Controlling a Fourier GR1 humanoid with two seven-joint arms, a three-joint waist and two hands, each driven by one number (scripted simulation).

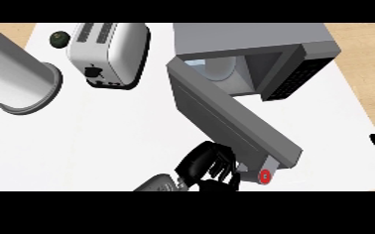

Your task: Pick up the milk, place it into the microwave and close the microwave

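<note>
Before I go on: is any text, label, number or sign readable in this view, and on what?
No text can be read anywhere in this view.
The control panel of the microwave: dark keys, markings too small to read.
The toaster: no lettering visible.
The red round mark at the end of the open door: no characters visible.

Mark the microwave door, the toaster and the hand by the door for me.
microwave door [227, 116], head view, middle of its grey panel.
toaster [117, 47], head view, its white casing beside the slots.
left hand [209, 164], head view, the hand's black middle.
</note>
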